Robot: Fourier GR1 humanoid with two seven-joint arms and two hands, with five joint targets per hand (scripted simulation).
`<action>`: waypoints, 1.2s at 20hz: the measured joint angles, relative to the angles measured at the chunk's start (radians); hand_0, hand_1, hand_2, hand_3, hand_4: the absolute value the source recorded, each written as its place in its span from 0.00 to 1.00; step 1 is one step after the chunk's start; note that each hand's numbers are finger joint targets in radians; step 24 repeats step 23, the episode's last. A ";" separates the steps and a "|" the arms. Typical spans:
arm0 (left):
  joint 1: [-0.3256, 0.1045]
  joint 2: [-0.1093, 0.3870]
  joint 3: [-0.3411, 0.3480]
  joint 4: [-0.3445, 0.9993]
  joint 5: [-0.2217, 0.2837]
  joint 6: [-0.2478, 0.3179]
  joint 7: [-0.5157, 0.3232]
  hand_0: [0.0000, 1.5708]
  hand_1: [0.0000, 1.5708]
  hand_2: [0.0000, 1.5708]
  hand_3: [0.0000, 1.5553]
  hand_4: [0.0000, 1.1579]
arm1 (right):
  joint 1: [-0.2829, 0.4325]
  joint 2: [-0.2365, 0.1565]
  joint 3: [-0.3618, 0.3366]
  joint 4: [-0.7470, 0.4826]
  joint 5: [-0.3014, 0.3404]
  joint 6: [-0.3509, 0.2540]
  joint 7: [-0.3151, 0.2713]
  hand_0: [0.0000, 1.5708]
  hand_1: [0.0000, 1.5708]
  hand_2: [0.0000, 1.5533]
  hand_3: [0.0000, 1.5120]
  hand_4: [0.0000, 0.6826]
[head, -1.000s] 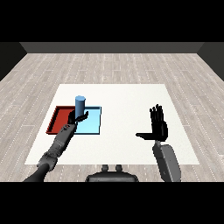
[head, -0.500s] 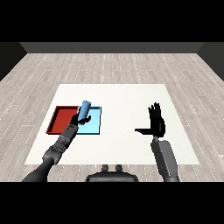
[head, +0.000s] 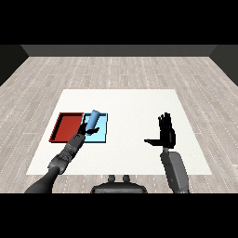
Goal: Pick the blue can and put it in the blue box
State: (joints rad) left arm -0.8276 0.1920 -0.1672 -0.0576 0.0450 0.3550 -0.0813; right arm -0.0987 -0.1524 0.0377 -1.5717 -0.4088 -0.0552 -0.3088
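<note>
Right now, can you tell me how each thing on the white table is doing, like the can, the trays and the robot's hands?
Small blue cylindrical can: tilted, held above the light blue tray.
Flat light blue tray: lies on the table, beside the red tray.
Flat red tray: lies on the table, nothing in it.
Black left hand: curled round the can.
Black right hand: open, fingers straight, holding nothing.

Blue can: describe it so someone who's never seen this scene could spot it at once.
On the white table, find the two trays lying side by side at the left. The blue can leans tilted over the light blue tray, at the left hand. It is the only cylinder there; the red tray beside it is flat.
</note>
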 measured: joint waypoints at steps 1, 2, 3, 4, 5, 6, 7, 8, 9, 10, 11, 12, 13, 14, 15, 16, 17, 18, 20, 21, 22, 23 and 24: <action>-0.004 0.000 -0.004 0.005 -0.006 -0.009 0.011 0.00 0.00 0.00 0.00 0.51 | 0.001 -0.003 -0.005 -0.005 -0.002 0.003 -0.001 0.00 0.00 0.00 0.00 0.00; -0.009 0.001 -0.005 0.010 -0.010 -0.019 0.028 0.00 0.00 0.00 0.00 0.00 | 0.001 -0.004 -0.006 -0.007 -0.006 0.009 0.000 0.00 0.00 0.00 0.00 0.00; -0.010 0.000 -0.007 0.011 -0.013 -0.019 0.031 0.00 0.00 0.00 0.00 0.00 | 0.004 -0.003 -0.007 0.001 -0.008 0.020 -0.009 0.00 0.00 0.00 0.00 0.00; -0.013 -0.008 -0.009 0.013 -0.019 0.003 0.038 0.00 0.00 0.00 0.00 0.00 | 0.006 0.002 -0.007 -0.001 -0.007 0.019 -0.014 0.00 0.00 0.00 0.00 0.00; -0.009 -0.008 -0.006 0.007 -0.018 0.021 0.027 0.00 0.00 0.00 0.00 0.00 | -0.008 0.005 -0.010 0.006 -0.010 0.019 -0.010 0.00 0.00 0.00 0.00 0.00; -0.005 -0.008 -0.001 0.001 -0.016 0.036 0.014 0.00 0.00 0.00 0.00 0.00 | -0.008 0.003 -0.014 0.011 -0.016 0.027 -0.010 0.00 0.00 0.00 0.00 0.00; -0.008 -0.006 0.001 0.001 -0.017 0.051 0.014 0.00 0.00 0.00 0.00 0.00 | -0.008 0.009 -0.011 0.017 -0.015 0.031 -0.013 0.00 0.00 0.00 0.00 0.00; -0.003 -0.008 0.009 -0.004 -0.012 0.075 0.001 0.00 0.00 0.00 0.00 0.00 | -0.009 0.005 -0.014 0.006 -0.020 0.031 -0.001 0.00 0.00 0.00 0.00 0.00; 0.009 -0.011 0.018 -0.016 -0.005 0.104 -0.028 0.00 0.00 0.00 0.00 0.00 | -0.001 0.002 -0.017 0.009 -0.025 0.043 -0.007 0.00 0.00 0.00 0.00 0.00; 0.023 -0.013 0.033 -0.031 0.008 0.135 -0.059 0.00 0.00 0.00 0.00 0.00 | -0.006 0.000 -0.021 0.006 -0.032 0.044 0.002 0.00 0.00 0.00 0.00 0.00; 0.030 -0.016 0.054 -0.049 0.026 0.168 -0.086 0.00 0.00 0.00 0.00 0.00 | -0.009 0.005 -0.020 0.004 -0.033 0.043 -0.001 0.00 0.00 0.00 0.00 0.00; 0.038 -0.014 0.073 -0.072 0.043 0.197 -0.120 0.00 0.00 0.00 0.00 0.00 | -0.009 0.004 -0.025 0.003 -0.038 0.046 -0.001 0.00 0.00 0.00 0.00 0.00; 0.043 -0.015 0.090 -0.099 0.057 0.231 -0.162 0.00 0.00 0.00 0.00 0.00 | -0.010 0.008 -0.021 -0.004 -0.035 0.043 0.001 0.00 0.00 0.00 0.00 0.00; 0.057 -0.008 0.105 -0.129 0.068 0.246 -0.212 0.00 0.00 0.00 0.00 0.00 | -0.009 0.012 -0.017 -0.012 -0.034 0.040 0.003 0.00 0.00 0.00 0.00 0.00; 0.059 -0.008 0.117 -0.164 0.078 0.257 -0.257 0.00 0.00 0.00 0.00 0.00 | -0.014 0.013 -0.014 -0.017 -0.032 0.036 0.010 0.00 0.00 0.00 0.00 0.00; 0.069 -0.006 0.130 -0.201 0.090 0.253 -0.308 0.00 0.00 0.00 0.00 0.00 | -0.016 0.011 -0.017 -0.019 -0.035 0.037 0.011 0.00 0.00 0.00 0.00 0.00; 0.080 -0.003 0.137 -0.242 0.100 0.231 -0.353 0.00 0.00 0.00 0.00 0.00 | -0.017 0.010 -0.017 -0.027 -0.035 0.032 0.019 0.00 0.00 0.00 0.00 0.00; 0.091 -0.010 0.141 -0.280 0.107 0.214 -0.395 0.00 0.00 0.00 0.00 0.00 | -0.018 0.008 -0.021 -0.025 -0.037 0.033 0.023 0.00 0.00 0.00 0.00 0.00; 0.124 -0.009 0.142 -0.364 0.119 0.167 -0.481 0.00 0.00 0.00 0.00 0.00 | -0.006 0.004 -0.016 -0.022 -0.031 0.041 0.019 0.00 0.00 0.00 0.00 0.00; 0.142 -0.017 0.142 -0.407 0.126 0.141 -0.520 0.00 0.00 0.00 0.00 0.00 | 0.001 -0.002 -0.016 -0.026 -0.026 0.039 0.024 0.00 0.00 0.00 0.00 0.00; 0.165 -0.024 0.141 -0.452 0.136 0.115 -0.554 0.00 0.00 0.00 0.00 0.00 | 0.009 -0.005 -0.014 -0.033 -0.022 0.037 0.030 0.00 0.00 0.00 0.00 0.00; 0.187 -0.027 0.137 -0.499 0.143 0.087 -0.582 0.00 0.00 0.00 0.00 0.00 | 0.013 -0.009 -0.012 -0.037 -0.017 0.034 0.035 0.00 0.00 0.00 0.00 0.00; 0.187 -0.027 0.137 -0.499 0.143 0.087 -0.582 0.00 0.00 0.00 0.00 0.00 | 0.013 -0.009 -0.012 -0.037 -0.017 0.034 0.035 0.00 0.00 0.00 0.00 0.00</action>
